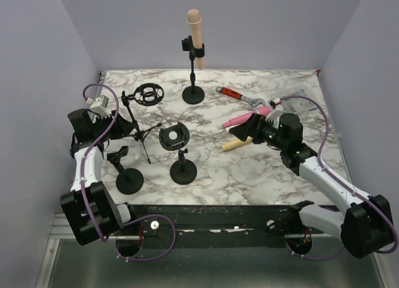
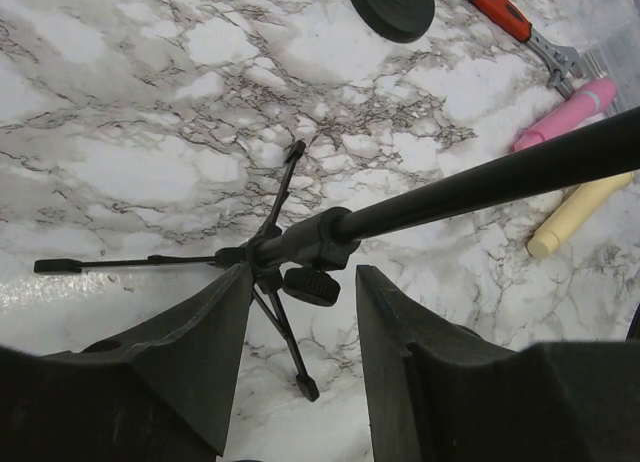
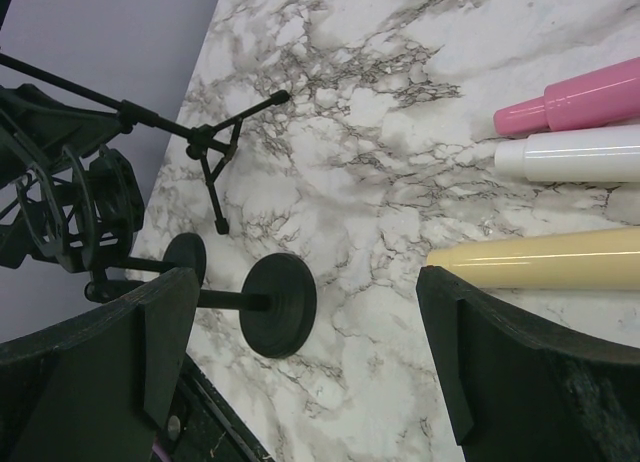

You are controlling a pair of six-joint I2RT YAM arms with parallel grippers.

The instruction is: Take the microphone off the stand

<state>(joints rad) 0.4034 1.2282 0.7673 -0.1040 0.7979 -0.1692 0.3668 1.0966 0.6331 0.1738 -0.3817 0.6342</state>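
A peach microphone (image 1: 194, 26) stands upright in the clip of a black stand with a round base (image 1: 193, 95) at the back centre of the table. Both grippers are far from it. My left gripper (image 1: 126, 129) is at the left, beside a black tripod stand (image 1: 142, 133). In the left wrist view its fingertips (image 2: 303, 272) stand partly apart around the tripod's hub and knob (image 2: 310, 285), with a gap on both sides. My right gripper (image 1: 242, 133) is wide open at the right, with nothing between its fingers (image 3: 307, 277).
Pink (image 3: 580, 97), white (image 3: 570, 152) and yellow (image 3: 540, 260) microphones lie on the marble by the right gripper. A red-handled wrench (image 1: 240, 96) lies behind them. A shock mount (image 1: 148, 93) and two more round-based stands (image 1: 182, 169) (image 1: 128, 179) stand at the left and centre.
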